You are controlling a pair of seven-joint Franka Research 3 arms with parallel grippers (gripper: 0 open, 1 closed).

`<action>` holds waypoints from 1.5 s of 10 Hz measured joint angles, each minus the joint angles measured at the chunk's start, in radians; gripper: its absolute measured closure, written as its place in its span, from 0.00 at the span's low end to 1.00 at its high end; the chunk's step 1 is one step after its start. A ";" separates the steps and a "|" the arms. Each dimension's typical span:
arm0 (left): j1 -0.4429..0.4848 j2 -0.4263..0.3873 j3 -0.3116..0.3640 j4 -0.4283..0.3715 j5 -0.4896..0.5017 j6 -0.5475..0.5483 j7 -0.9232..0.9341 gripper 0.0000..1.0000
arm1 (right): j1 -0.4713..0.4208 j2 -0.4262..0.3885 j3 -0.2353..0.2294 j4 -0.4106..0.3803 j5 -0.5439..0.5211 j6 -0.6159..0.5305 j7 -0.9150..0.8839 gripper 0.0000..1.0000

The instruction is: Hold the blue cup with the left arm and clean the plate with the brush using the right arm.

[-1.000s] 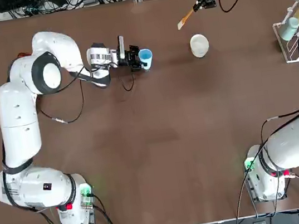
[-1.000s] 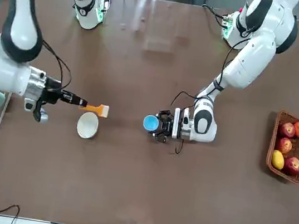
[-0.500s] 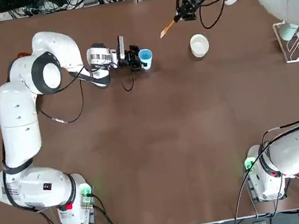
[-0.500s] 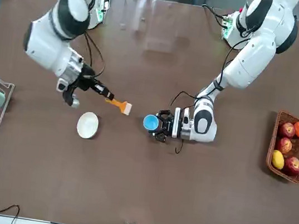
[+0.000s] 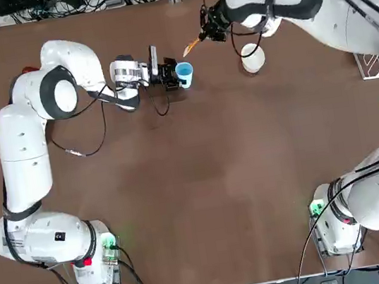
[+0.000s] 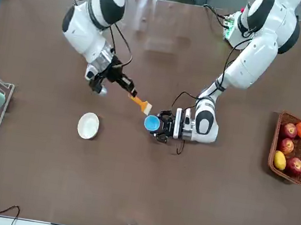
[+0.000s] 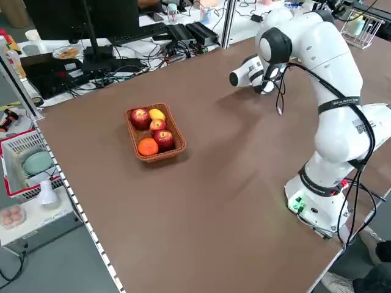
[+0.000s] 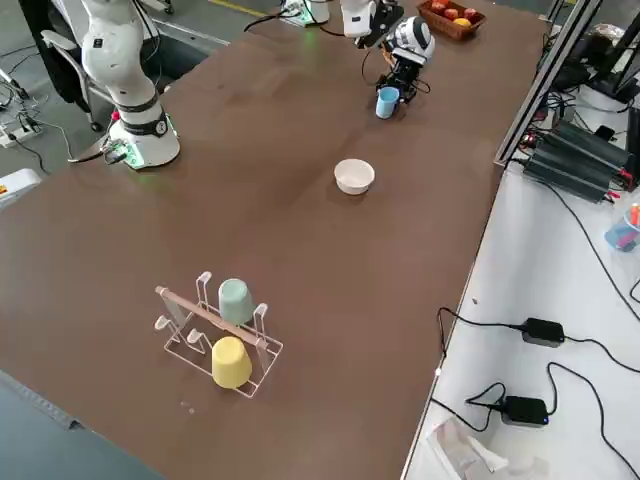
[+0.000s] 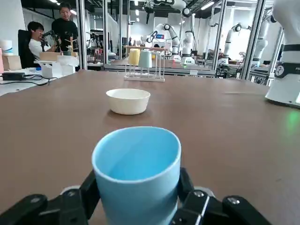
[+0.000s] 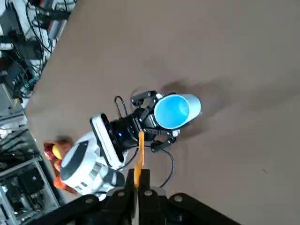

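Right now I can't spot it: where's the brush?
Top view: the brush is shut in the right gripper, its tip just beside the blue cup.

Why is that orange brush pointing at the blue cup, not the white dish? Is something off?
It does look odd. The right claw holds the brush with its tip beside the blue cup, which the left claw grips, while the plate sits untouched, well apart.

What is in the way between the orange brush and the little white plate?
Nothing visible. The brush, held by the right end effector, hangs near the blue cup; only bare table lies between it and the plate.
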 joint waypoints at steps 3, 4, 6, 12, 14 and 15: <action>0.000 0.000 0.000 -0.003 0.000 -0.010 0.009 0.32 | 0.019 0.025 -0.002 -0.006 -0.204 0.001 0.099 0.96; 0.000 0.000 0.000 -0.003 0.000 -0.012 0.013 0.32 | 0.020 0.038 -0.002 -0.001 -0.331 0.001 0.210 0.96; 0.000 0.000 0.000 -0.005 0.000 -0.013 0.019 0.32 | 0.025 0.048 0.000 0.052 -0.462 -0.051 0.366 0.96; 0.000 0.004 0.001 -0.012 0.000 -0.026 0.033 0.32 | 0.077 0.109 0.000 0.172 -0.675 -0.143 0.582 0.96; 0.000 0.004 0.003 -0.012 0.000 -0.026 0.037 0.32 | 0.089 0.127 0.000 0.224 -0.694 -0.187 0.606 0.96; 0.000 0.004 0.003 -0.012 0.000 -0.026 0.043 0.32 | 0.093 0.144 0.000 0.255 -0.729 -0.211 0.635 0.96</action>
